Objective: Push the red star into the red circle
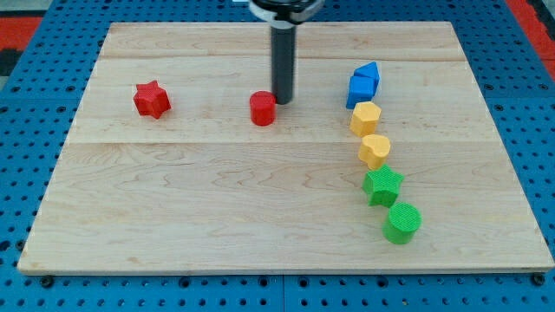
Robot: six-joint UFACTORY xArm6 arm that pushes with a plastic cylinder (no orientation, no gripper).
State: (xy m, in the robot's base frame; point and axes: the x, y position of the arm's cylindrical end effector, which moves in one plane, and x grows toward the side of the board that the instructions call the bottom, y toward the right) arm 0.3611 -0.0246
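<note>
The red star [152, 99] lies on the wooden board [217, 199] at the view's upper left. The red circle [263, 108], a short red cylinder, stands near the board's upper middle, well to the right of the star. My tip [283, 100] rests on the board just to the right of the red circle and slightly above it, close to or touching its edge. The rod rises straight to the view's top. The star is far to the left of my tip, with the red circle between them.
A column of blocks runs down the view's right: two blue blocks [363, 85] pressed together, a yellow block [365, 117], a second yellow block [375, 150], a green star [382, 185], a green circle [402, 223]. A blue pegboard [529, 104] surrounds the board.
</note>
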